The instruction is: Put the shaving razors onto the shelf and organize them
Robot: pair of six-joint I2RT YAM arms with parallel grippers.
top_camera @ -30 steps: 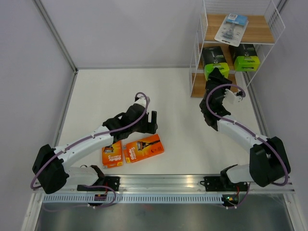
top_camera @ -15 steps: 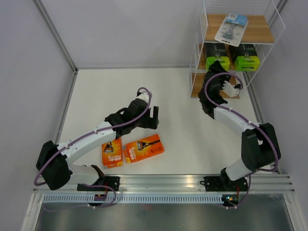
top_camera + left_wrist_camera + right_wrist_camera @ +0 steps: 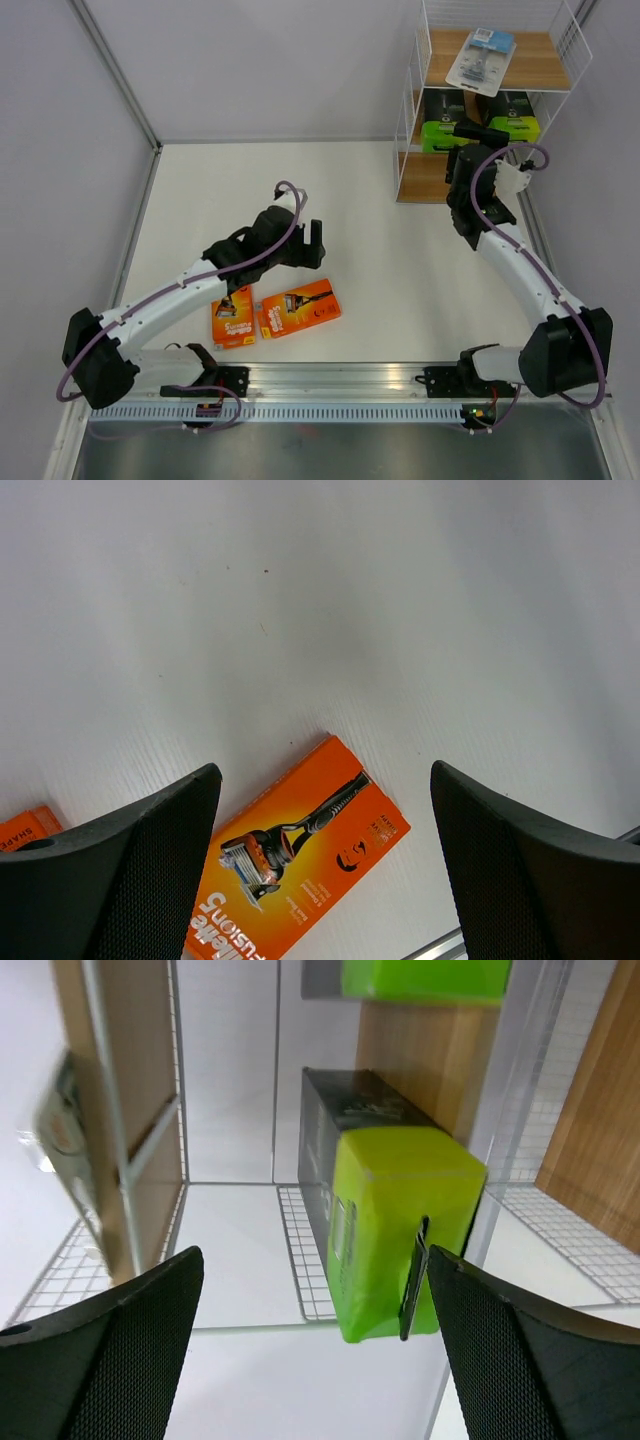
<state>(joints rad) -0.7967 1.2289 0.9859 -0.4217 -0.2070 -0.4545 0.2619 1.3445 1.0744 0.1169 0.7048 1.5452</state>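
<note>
The shelf (image 3: 540, 70) stands at the back right. A clear blister with blue card (image 3: 480, 58) lies on its top board. Two black boxes with lime-green ends (image 3: 438, 134) (image 3: 514, 126) sit on the middle tier. My right gripper (image 3: 472, 132) is open at that tier. In the right wrist view one box's green end (image 3: 400, 1230) stands between the spread jaws (image 3: 315, 1360), close to the right finger. Two orange cards (image 3: 298, 308) (image 3: 232, 320) lie on the table. My left gripper (image 3: 312, 245) is open and empty above the larger orange card (image 3: 295, 865).
The shelf's wire frame (image 3: 305, 1250) and wooden boards (image 3: 425, 1060) surround the right gripper. Grey walls enclose the white table, and a metal rail (image 3: 340, 380) runs along the near edge. The second orange card's corner (image 3: 25, 825) shows at the left wrist view's left edge.
The right gripper has carried a black box into the middle tier and now stands open in front of it, its arm swung to the right. The left gripper has shifted slightly up.
</note>
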